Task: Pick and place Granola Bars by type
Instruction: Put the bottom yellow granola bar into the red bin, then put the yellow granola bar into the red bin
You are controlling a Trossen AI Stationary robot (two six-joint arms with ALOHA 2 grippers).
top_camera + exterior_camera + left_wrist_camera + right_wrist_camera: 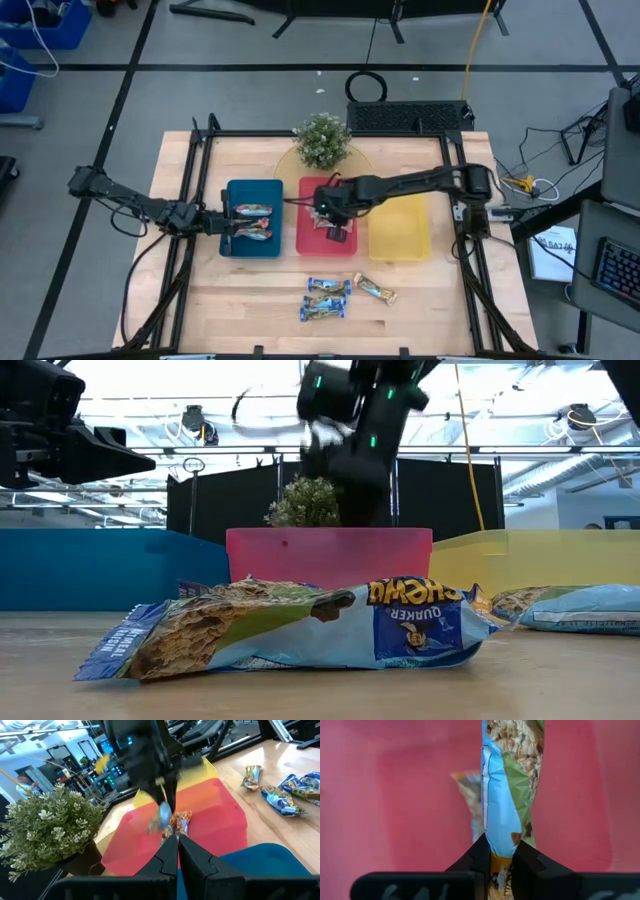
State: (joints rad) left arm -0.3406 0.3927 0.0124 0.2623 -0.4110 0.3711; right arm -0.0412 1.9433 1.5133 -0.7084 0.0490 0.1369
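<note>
1. Nearest on the surface [250, 300], four Granola Bars are left to sort: a cluster of three blue-white bars [326, 298] and, just right of them, one tan-gold bar [375, 290].
2. Farther in, the blue tray [236, 247] on the left holds three bars [251, 221]; I judge that part done so far.
3. My left end effector [226, 223] sits at the blue tray's left edge, fingers pinched together with nothing between them.
4. My right end effector [501, 851] is clamped on the bar in hand [510, 790], which hangs above the red tray [306, 243] in the middle, not yet released. Two other bars already lie in that tray.
5. The yellow tray [400, 240], on the right, looks empty, so the tan-gold kind probably belongs there.
6. The potted plant [322, 140] stands farthest off.
</note>
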